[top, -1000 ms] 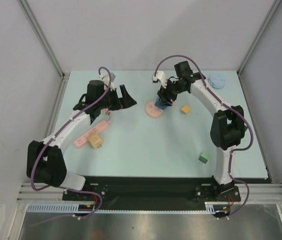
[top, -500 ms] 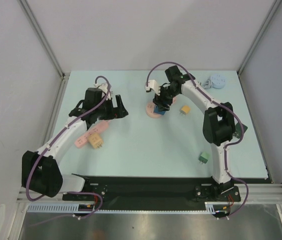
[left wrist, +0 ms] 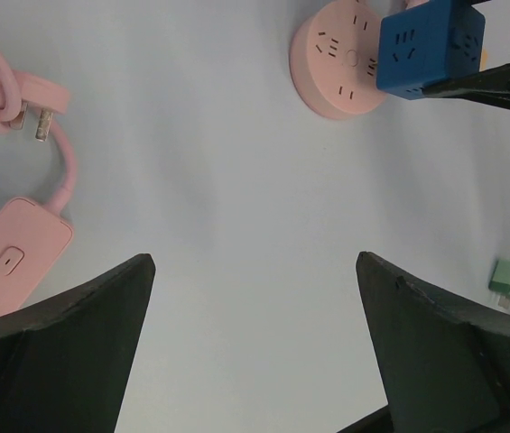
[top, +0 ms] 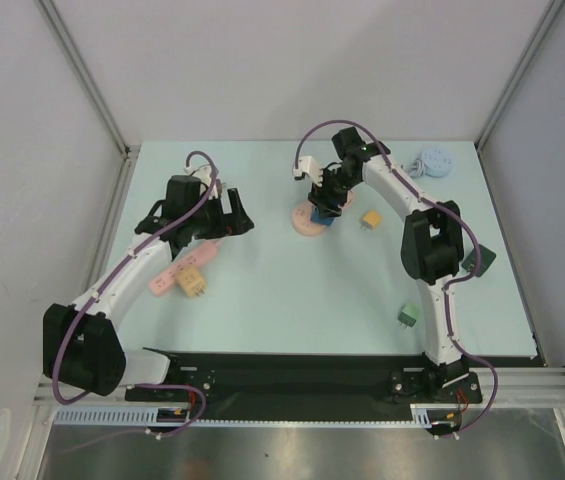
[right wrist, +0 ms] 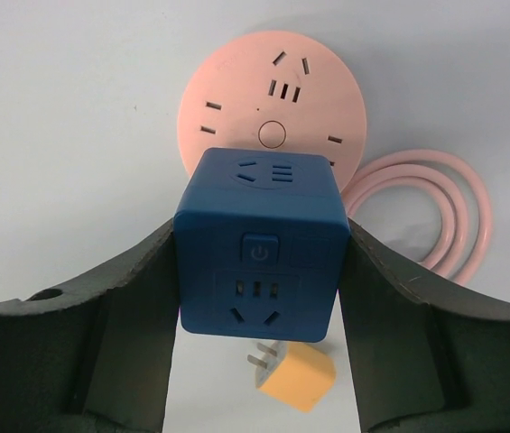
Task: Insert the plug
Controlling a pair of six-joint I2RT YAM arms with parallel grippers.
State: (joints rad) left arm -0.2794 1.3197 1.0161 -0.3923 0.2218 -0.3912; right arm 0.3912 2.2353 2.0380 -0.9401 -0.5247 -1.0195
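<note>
My right gripper (top: 324,207) is shut on a blue cube plug adapter (top: 324,214), a finger on each side of it (right wrist: 259,257). The cube hangs at the near right edge of the round pink socket hub (top: 306,223), which shows several outlets on top (right wrist: 273,99). I cannot tell whether the cube touches the hub. My left gripper (top: 241,216) is open and empty, left of the hub and above bare table (left wrist: 255,260). Its view shows the hub (left wrist: 336,63) and the held cube (left wrist: 431,45) at the top right.
A pink power strip (top: 182,268) lies at the left with a yellow plug (top: 192,284) beside it; its cord plug (left wrist: 42,104) lies loose. Another yellow plug (top: 371,218) sits right of the hub and the cube (right wrist: 295,379). A green plug (top: 408,317) lies near right, a blue round socket (top: 437,162) far right.
My right gripper has lowered the blue cube slightly, closer over the pink hub. My left gripper has drawn back to the left, away from the hub.
</note>
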